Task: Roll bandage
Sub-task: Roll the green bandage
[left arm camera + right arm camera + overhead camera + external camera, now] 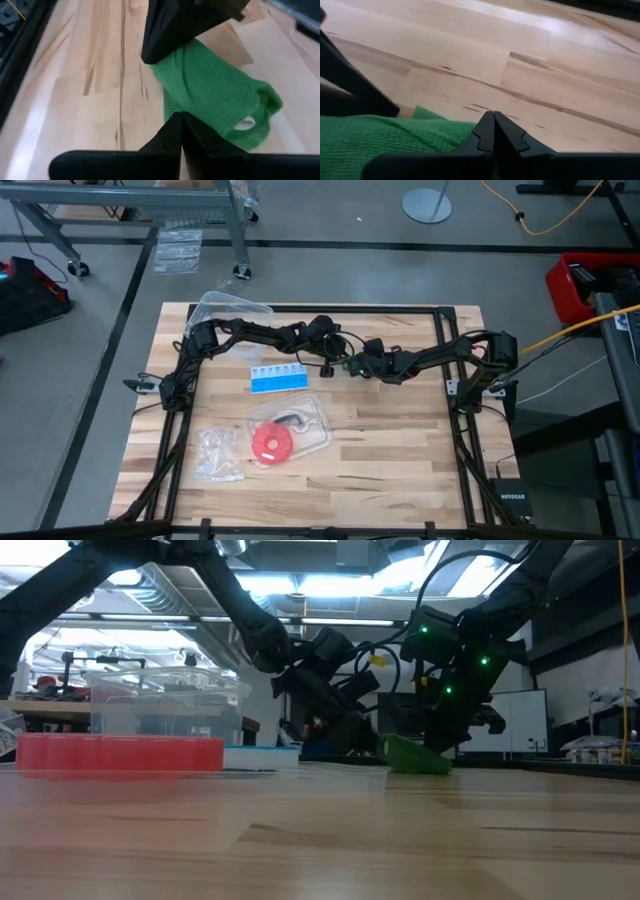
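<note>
Green knit bandage [215, 95]; red disc [270, 443]; blue-and-white pill box [279, 378], perhaps; pale wood table [400, 450].

Green bandage [415, 756] on wooden table [320, 840]

The high view looks straight down on the whole wooden worktop [380, 450], with floor showing at the frame's upper edge and sides. The low view sits at worktop height, facing level across the boards into the room behind. Each wrist view looks forward from very near, past its own dark fingers [175, 130] at the bottom of the frame. All four views share the green bandage [215, 95] near the worktop's far middle, seen closest by the two wrist cameras.
</note>
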Action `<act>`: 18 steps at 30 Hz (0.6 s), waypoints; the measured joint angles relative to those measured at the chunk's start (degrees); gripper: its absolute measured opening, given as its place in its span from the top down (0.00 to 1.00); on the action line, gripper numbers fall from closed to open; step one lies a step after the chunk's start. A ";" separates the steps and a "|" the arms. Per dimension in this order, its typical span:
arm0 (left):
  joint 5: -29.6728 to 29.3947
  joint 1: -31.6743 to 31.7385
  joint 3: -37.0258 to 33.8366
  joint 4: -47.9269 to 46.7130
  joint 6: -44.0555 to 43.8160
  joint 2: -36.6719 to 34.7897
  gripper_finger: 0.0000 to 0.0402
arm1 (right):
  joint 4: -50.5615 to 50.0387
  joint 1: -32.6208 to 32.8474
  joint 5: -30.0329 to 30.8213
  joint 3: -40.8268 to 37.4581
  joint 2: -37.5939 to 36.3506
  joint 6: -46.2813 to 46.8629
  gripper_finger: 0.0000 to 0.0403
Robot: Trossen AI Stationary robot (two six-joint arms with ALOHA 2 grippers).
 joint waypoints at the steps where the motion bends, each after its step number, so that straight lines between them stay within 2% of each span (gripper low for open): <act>1: -0.05 -0.01 0.00 -1.04 0.02 -0.34 1.00 | 0.01 0.02 0.69 -0.02 0.00 -0.27 0.99; 13: -0.34 -1.53 0.04 -14.34 1.14 -2.91 1.00 | 2.82 0.11 3.71 -0.09 0.11 -1.32 0.99; 18: -0.64 -3.80 0.26 -20.70 3.16 -3.15 1.00 | 6.59 0.11 -0.30 -0.03 0.11 -4.22 0.92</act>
